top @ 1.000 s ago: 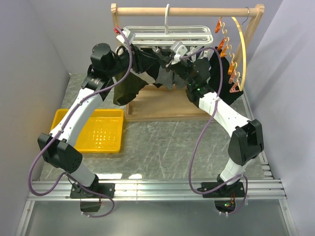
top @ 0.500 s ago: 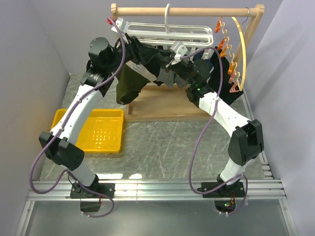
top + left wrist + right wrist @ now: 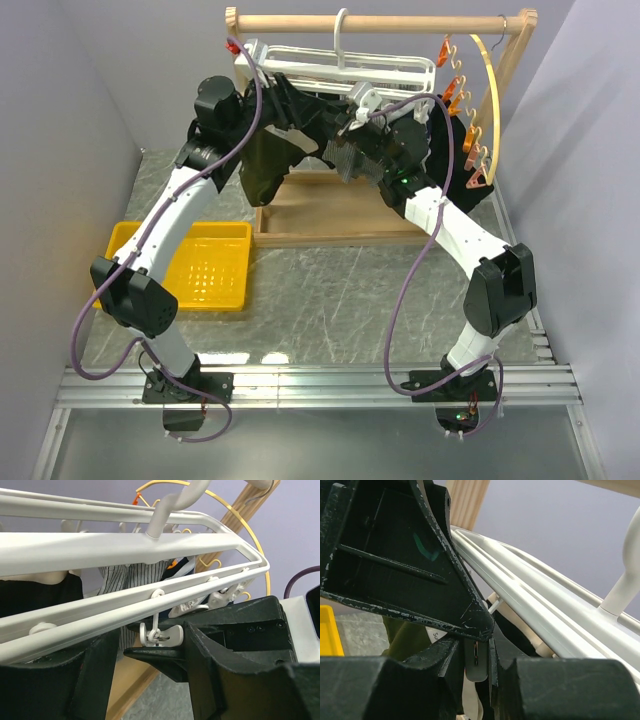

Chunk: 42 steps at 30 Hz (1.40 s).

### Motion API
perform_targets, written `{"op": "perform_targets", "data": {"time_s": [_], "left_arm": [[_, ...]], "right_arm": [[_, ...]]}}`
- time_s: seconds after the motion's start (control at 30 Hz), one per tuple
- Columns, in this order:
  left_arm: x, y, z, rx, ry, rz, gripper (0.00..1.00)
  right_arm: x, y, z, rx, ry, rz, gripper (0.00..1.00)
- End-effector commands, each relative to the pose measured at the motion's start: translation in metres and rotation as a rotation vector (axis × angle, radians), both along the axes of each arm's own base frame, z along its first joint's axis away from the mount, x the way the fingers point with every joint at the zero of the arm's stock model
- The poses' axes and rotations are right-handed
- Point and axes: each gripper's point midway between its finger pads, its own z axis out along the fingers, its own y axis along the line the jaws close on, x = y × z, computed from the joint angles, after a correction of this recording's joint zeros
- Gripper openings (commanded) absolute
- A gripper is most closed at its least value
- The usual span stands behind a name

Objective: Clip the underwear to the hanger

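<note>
Both arms are reaching up to the white grid hanger (image 3: 340, 70), which hangs by its hook from the top rail of the wooden rack (image 3: 400, 22) at the back of the grey marbled table (image 3: 330, 290).

The underwear (image 3: 262, 172) hangs below the left end of the hanger, in front of the rack and just under the left arm's wrist. From the right wrist its olive cloth (image 3: 402, 635) shows behind the fingers, with a pale strip carrying small print beside it. I cannot tell what is holding it up.

The left gripper (image 3: 150, 650) sits right under the hanger's long bars (image 3: 100, 550). Its jaws stand well apart and no cloth is between them. A dangling white clip (image 3: 159, 633) hangs in that gap, with a black pointed tip just under it.

The right gripper (image 3: 476, 665) comes in from the other side, its jaws narrow and pinched on the white clip (image 3: 476, 661). A scuffed black finger, which looks like the left gripper's, fills the space just above it.

A grey striped garment (image 3: 345, 158) and a black garment (image 3: 40, 592) hang under the hanger too. On the right end of the rack hangs a curved yellow hoop (image 3: 492, 90) with orange clips (image 3: 455, 95). A yellow tray (image 3: 205, 265) lies on the table, down to the left, right beside the rack's base.
</note>
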Motion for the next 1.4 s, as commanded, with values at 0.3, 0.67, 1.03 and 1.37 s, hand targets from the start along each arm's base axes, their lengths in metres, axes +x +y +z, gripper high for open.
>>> {"op": "perform_targets", "data": {"time_s": [0.3, 0.67, 1.03, 1.37], "left_arm": [[-0.006, -0.004, 0.031, -0.016, -0.074, 0.022, 0.07], [-0.010, 0.000, 0.037, -0.010, -0.100, 0.023, 0.00], [-0.023, -0.002, 0.039, -0.005, -0.107, -0.033, 0.00], [-0.036, -0.001, 0.040, 0.008, -0.124, -0.085, 0.00]], "right_arm": [[-0.027, 0.000, 0.043, 0.024, -0.067, 0.030, 0.01], [-0.027, -0.016, -0.018, -0.103, 0.052, 0.020, 0.52], [-0.051, -0.004, -0.124, -0.358, 0.082, 0.273, 0.53], [0.007, 0.015, -0.151, -0.365, 0.035, 0.210, 0.55]]}}
